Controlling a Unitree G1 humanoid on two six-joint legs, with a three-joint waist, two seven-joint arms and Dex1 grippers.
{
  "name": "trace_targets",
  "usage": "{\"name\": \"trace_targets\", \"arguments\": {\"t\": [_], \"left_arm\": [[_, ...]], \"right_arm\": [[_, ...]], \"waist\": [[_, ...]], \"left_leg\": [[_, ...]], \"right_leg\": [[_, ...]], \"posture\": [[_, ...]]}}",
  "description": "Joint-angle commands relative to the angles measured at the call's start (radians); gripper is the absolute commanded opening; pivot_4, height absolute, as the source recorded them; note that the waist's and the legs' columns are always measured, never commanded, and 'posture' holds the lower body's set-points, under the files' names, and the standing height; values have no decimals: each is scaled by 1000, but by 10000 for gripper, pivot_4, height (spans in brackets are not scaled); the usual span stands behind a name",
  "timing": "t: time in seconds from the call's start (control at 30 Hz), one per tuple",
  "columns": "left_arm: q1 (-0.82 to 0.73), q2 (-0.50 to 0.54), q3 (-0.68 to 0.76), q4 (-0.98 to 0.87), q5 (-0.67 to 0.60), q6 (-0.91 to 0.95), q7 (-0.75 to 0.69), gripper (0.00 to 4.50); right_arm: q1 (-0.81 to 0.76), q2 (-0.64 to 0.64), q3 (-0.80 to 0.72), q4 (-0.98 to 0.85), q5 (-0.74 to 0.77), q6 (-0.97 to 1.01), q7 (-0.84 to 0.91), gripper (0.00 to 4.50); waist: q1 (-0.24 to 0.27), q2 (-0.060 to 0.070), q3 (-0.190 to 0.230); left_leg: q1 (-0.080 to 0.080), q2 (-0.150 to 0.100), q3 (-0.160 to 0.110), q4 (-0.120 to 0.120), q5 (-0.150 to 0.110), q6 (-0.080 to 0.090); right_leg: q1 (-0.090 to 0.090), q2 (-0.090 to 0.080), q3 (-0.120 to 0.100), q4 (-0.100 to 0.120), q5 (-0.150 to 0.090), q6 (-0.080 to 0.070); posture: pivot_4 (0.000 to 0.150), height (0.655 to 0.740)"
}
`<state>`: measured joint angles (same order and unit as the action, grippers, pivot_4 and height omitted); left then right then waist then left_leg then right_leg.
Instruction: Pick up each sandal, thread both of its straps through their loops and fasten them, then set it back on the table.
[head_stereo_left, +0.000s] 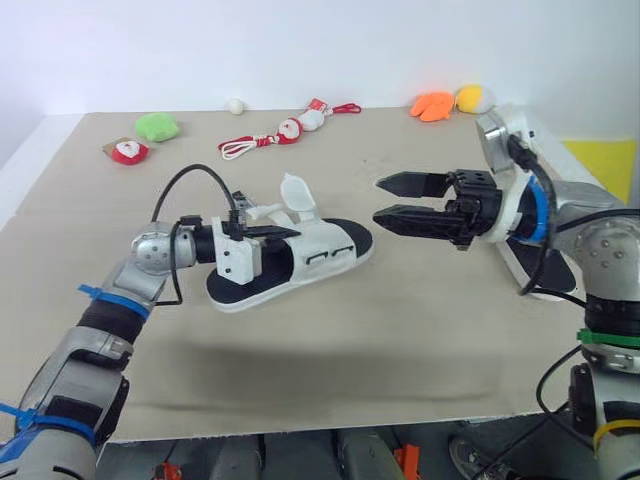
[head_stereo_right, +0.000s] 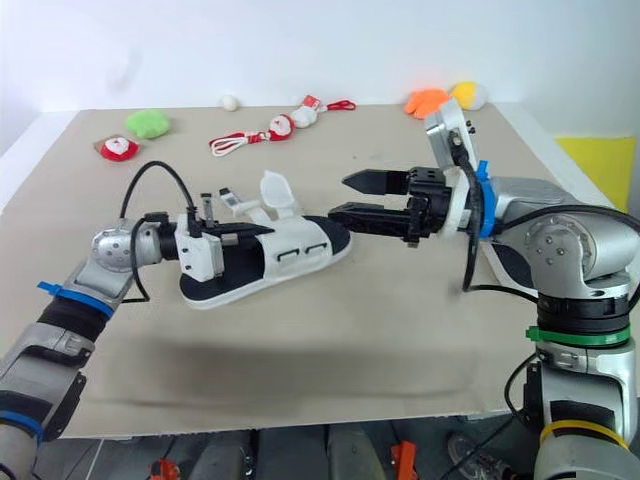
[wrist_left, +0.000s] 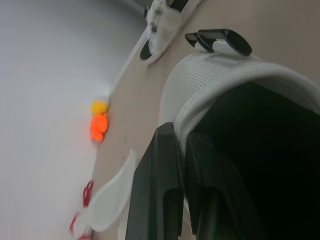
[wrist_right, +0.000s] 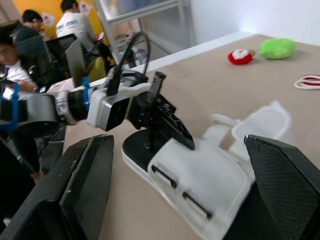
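While the left gripper (head_stereo_left: 262, 232) clamps the black-soled white mesh sandal (head_stereo_left: 320, 255) mid-frame, the wide-spread right gripper (head_stereo_left: 380, 199) beside it should next pinch the loose white strap (head_stereo_left: 296, 192).

One sandal (head_stereo_left: 300, 255) is held up over the table, left of the middle. The left gripper (head_stereo_left: 270, 232) is at its heel end, and the right gripper (head_stereo_left: 380, 200) is just off its toe end, to the right. The other sandal (wrist_left: 162, 30) is lying near the right edge, beneath the right arm. Along the far edge, soft toys (head_stereo_left: 157, 126), a ball (head_stereo_left: 236, 105) and corded ornaments (head_stereo_left: 290, 130) are lining up side by side.
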<state>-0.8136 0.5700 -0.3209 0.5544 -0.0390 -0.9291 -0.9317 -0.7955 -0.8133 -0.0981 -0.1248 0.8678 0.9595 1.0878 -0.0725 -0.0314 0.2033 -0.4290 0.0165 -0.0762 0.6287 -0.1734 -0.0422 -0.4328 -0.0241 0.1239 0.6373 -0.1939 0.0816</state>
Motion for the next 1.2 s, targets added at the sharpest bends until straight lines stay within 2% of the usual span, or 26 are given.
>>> {"name": "trace_targets", "arguments": {"t": [0.03, 0.23, 0.33, 0.57, 0.63, 0.83, 1.0, 1.2], "left_arm": [[-76, -39, -16, 35, 5, -131, -30, 473], [-187, -122, -74, 224, 37, -324, -64, 473], [-199, -132, -105, 259, 3, -374, -91, 473], [-235, -92, -107, 355, -64, -447, -130, 473], [-246, -71, -109, 382, -49, -503, -122, 473], [-246, 22, -209, 437, -49, -667, -95, 473], [-229, 82, -264, 458, -47, -685, -63, 473], [-213, 66, -288, 475, -19, -685, -12, 473]], "right_arm": [[37, -70, -24, -34, 4, -14, 81, 45000], [80, -97, -40, -57, 17, -6, 87, 45000], [97, -101, -56, -81, 27, 7, 71, 45000], [168, -111, -93, -144, 49, 24, 34, 45000], [179, -107, -90, -158, 51, 26, 26, 45000], [196, -103, -57, -173, 38, 11, 27, 45000], [206, -102, -22, -175, 3, -19, 34, 45000], [201, -94, 14, -172, -29, -51, 37, 45000]], "waist": [[4, 0, 0], [-3, 0, 0], [-3, 0, 0], [-2, 0, 0], [-2, 0, 0], [-3, 0, 0], [-2, 0, 0], [-2, 0, 0]], "left_leg": [[0, 0, 0, 2, 0, 0], [0, -1, 3, 6, 0, 0], [0, 0, 3, 6, 0, 0], [-1, -1, 4, 6, 0, 0], [-1, -1, 4, 7, 0, 0], [0, 0, 4, 6, 0, 0], [-1, -1, 4, 7, 0, 0], [-1, -1, 4, 7, 0, 0]], "right_leg": [[1, 0, 0, 0, 0, 0], [3, -1, 5, 0, 2, 3], [2, 1, 5, 0, 2, 4], [2, 0, 6, 0, 2, 4], [2, 0, 6, 0, 2, 4], [2, 1, 6, 0, 2, 4], [2, 0, 6, 0, 2, 4], [2, 0, 6, 0, 2, 4]], "posture": [[1500, 7400], [1500, 7400], [1500, 7400], [1500, 7400], [1500, 7400], [1500, 7400], [1500, 7400], [1500, 7400]]}}
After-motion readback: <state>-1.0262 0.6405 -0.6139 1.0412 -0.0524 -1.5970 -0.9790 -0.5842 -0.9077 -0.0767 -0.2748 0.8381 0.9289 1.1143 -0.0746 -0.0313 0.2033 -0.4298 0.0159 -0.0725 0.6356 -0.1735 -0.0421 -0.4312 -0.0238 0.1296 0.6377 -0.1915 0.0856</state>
